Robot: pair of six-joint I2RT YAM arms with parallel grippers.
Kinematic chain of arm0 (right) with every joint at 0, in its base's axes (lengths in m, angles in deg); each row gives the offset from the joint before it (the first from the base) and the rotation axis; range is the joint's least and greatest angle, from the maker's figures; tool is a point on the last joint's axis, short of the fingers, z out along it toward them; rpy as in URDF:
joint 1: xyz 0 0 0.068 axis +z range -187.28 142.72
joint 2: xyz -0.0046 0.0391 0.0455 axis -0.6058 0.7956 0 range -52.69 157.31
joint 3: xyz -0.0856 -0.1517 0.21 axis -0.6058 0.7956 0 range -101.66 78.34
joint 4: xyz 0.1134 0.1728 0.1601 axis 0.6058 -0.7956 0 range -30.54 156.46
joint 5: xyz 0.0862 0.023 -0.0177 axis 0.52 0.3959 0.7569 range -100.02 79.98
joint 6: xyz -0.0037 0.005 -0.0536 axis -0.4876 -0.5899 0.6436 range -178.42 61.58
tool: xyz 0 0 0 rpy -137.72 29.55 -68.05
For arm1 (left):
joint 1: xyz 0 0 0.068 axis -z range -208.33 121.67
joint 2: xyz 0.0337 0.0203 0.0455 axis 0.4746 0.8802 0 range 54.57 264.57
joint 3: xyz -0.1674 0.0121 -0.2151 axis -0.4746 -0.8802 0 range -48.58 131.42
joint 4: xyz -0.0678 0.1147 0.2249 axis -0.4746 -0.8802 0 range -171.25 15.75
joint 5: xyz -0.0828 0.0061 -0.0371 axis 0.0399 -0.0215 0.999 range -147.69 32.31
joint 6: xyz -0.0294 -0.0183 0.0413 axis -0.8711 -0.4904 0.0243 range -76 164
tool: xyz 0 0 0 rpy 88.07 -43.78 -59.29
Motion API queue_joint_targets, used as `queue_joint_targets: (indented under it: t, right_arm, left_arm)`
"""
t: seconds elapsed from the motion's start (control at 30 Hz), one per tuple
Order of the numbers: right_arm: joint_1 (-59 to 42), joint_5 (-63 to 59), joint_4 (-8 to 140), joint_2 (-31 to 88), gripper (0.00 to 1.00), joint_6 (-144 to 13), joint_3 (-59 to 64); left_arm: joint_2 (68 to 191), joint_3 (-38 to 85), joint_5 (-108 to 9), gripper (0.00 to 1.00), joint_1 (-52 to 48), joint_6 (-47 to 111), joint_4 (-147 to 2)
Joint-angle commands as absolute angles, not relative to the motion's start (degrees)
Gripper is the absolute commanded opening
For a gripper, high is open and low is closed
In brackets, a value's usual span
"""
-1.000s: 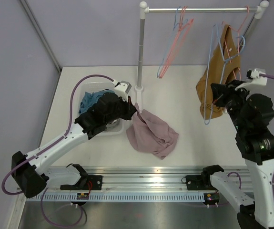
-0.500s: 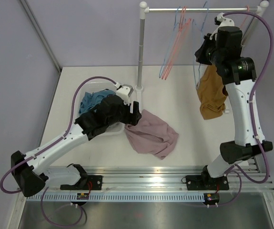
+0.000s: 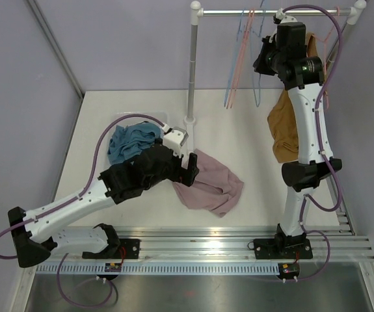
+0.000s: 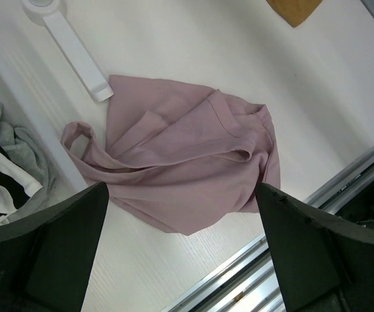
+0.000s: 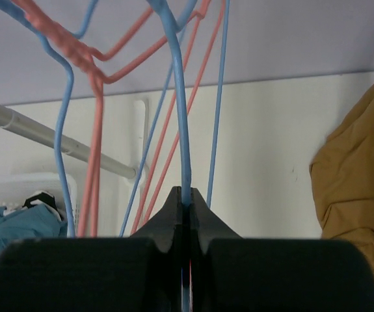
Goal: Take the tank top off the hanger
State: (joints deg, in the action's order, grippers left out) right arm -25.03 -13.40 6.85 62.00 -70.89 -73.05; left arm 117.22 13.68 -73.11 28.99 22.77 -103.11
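The pink tank top [image 3: 211,186] lies crumpled on the table, off any hanger; its strap and body [image 4: 187,156] fill the left wrist view. My left gripper [image 3: 190,168] hovers well above its left edge, open [image 4: 181,214], with nothing between the fingers. High at the back right, my right gripper [image 3: 262,64] is shut on the wire of an empty blue hanger [image 3: 258,88] by the rail. In the right wrist view that blue hanger wire [image 5: 181,117] runs straight into the closed gripper [image 5: 187,195].
Pink hangers [image 3: 242,58] hang on the rail [image 3: 271,12] beside the blue one. A mustard garment [image 3: 284,127] hangs at the right. The rack pole [image 3: 192,65] stands mid-table. A basket of clothes [image 3: 131,140] sits left of the tank top. Metal rails [image 3: 206,244] run along the near edge.
My left gripper opened and let go of the pink tank top, which settled on the table. My right arm swung toward the back and carried the blue hanger to the rail.
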Motion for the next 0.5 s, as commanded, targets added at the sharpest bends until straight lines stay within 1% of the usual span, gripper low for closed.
queue_joint_targets:
  t: [0.0, 0.1, 0.17, 0.3, 0.4, 0.43, 0.47]
  right_arm:
    - [-25.2, -10.7, 8.2, 61.6, 0.00, -71.7, -72.0]
    - [-25.2, -10.6, 7.3, 61.7, 0.00, -71.5, -71.5]
    - [-25.2, -10.4, 7.7, 60.4, 0.00, -71.4, -68.8]
    - [-25.2, -10.7, 10.2, 57.0, 0.00, -70.8, -63.0]
    - [-25.2, -11.6, 11.8, 54.0, 0.13, -70.0, -58.6]
    - [-25.2, -12.0, 12.1, 53.3, 0.24, -69.8, -57.0]
    - [-25.3, -12.1, 12.3, 52.1, 0.30, -69.5, -56.3]
  left_arm:
    - [118.9, 12.7, -78.0, 0.99, 31.8, 21.6, -99.8]
    - [121.5, 11.2, -76.5, 0.99, 33.1, 21.2, -96.2]
    - [123.5, 10.1, -75.1, 0.99, 33.5, 21.5, -93.9]
    - [131.6, 10.2, -73.8, 0.99, 33.6, 21.5, -89.6]
    - [135.5, 9.8, -72.6, 0.99, 34.0, 21.2, -86.7]
    - [137.8, 9.8, -72.0, 0.99, 34.2, 21.1, -85.9]
    - [138.9, 9.9, -72.0, 0.99, 34.2, 20.7, -85.3]
